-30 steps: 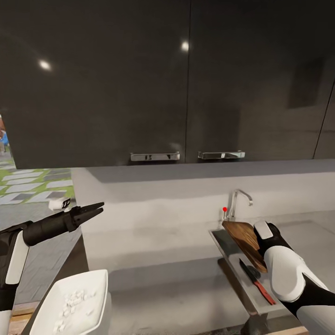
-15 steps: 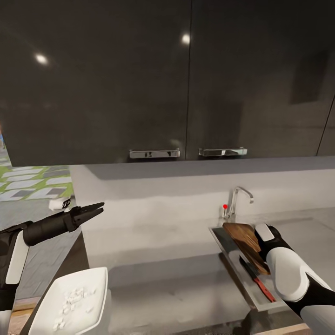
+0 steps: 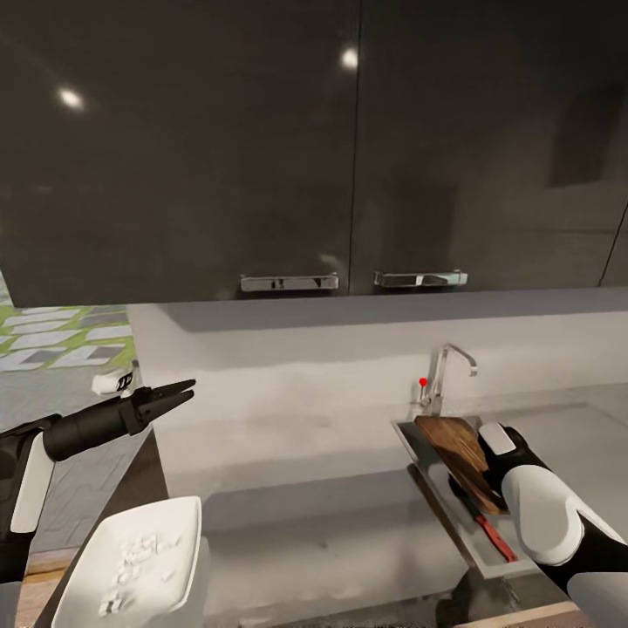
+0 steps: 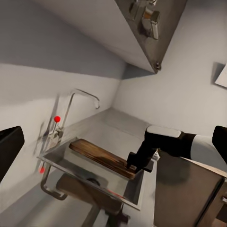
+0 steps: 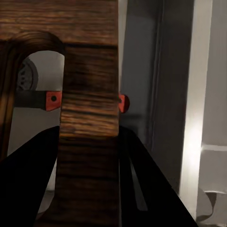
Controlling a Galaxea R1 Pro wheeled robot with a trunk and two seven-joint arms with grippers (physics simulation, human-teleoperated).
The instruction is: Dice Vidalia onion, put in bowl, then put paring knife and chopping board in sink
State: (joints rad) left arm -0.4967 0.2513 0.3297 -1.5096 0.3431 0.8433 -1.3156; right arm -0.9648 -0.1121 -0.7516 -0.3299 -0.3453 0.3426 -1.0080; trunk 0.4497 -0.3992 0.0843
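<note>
My right gripper [image 5: 90,156] is shut on the end of the dark wood chopping board [image 3: 452,443], next to its slot hole. The board hangs tilted over the steel sink [image 3: 408,443], under the chrome tap [image 3: 451,359] with the red knob. Below it in the basin lies the paring knife [image 3: 485,529], red handle toward me; part of that handle [image 5: 122,101] shows behind the board in the right wrist view. The left wrist view shows the right gripper [image 4: 137,163] and the board [image 4: 99,156] above the basin. My left gripper [image 3: 179,394] hovers open and holds nothing. The white bowl [image 3: 187,523] holds diced onion.
Dark upper cabinets [image 3: 349,148] with chrome handles hang low above the countertop [image 3: 331,541]. A light grey wall runs behind the sink. Past the counter's left end lies a patterned floor [image 3: 61,336].
The camera has shifted slightly. My right gripper has lowered the chopping board a little toward the sink basin, over the knife. The left arm has held still.
</note>
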